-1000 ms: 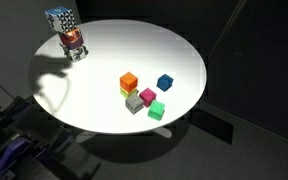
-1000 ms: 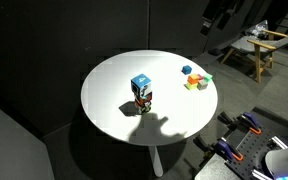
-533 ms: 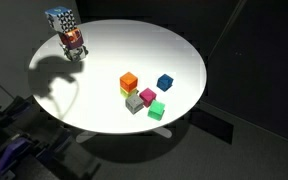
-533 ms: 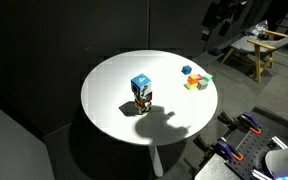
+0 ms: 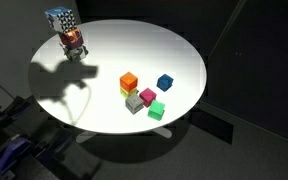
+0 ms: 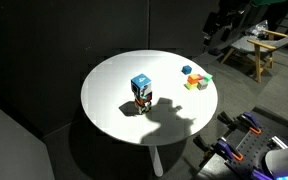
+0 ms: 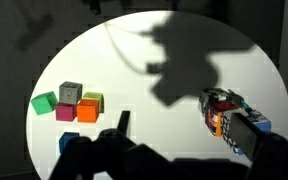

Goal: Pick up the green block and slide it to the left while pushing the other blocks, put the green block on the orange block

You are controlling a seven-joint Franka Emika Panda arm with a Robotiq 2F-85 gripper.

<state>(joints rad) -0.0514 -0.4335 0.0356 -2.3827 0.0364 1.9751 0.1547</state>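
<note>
You're hovering over the desk, jaws fully open, while the green block is sitting just beside the magenta cube.

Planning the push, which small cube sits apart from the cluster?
The blue cube; it stands alone, while the green block, the orange block and the other cubes bunch together.

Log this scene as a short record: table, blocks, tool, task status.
table: round, white
green block: on the table, next to the magenta block and grey block
orange block: on the yellow block, nothing on top
blue block: slightly apart from the cluster
patterned cube: near the far rim
tool: in shadow, fully open
status: green block not yet lifted
</note>
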